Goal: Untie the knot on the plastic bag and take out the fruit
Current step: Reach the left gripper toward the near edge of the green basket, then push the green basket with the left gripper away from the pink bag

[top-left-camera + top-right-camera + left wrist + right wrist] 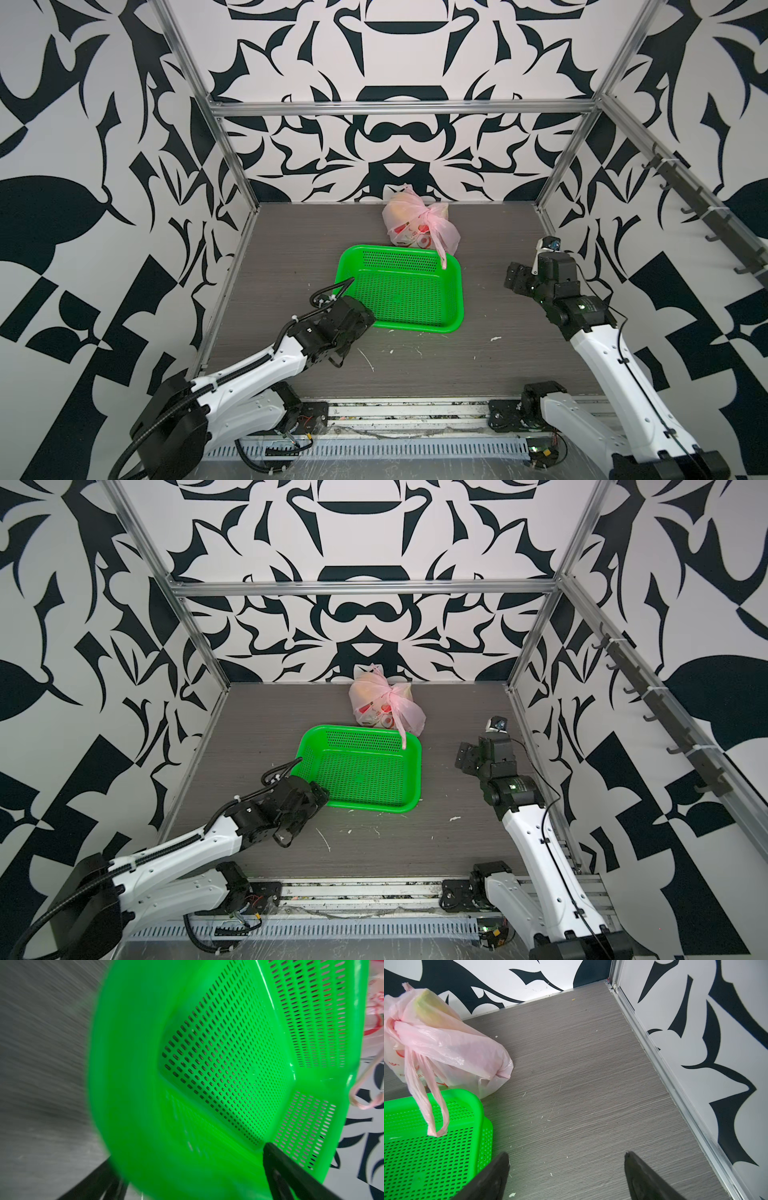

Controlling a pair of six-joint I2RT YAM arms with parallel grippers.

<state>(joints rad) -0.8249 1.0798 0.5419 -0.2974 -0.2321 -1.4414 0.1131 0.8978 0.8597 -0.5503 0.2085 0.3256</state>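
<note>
The plastic bag (419,228) lies on the desk (291,249) just behind the far rim of the green basket (403,291). Its knot (428,216) is tied tight, one handle loop (441,253) is draped over that rim, and a yellowish fruit (427,1007) shows through the film. The left tool (352,332) sits at the basket's near left corner, fingers spread with the corner between them; contact cannot be told. The right tool (566,1154) hangs to the right of the basket, well apart from the bag, fingers spread over bare desk.
</note>
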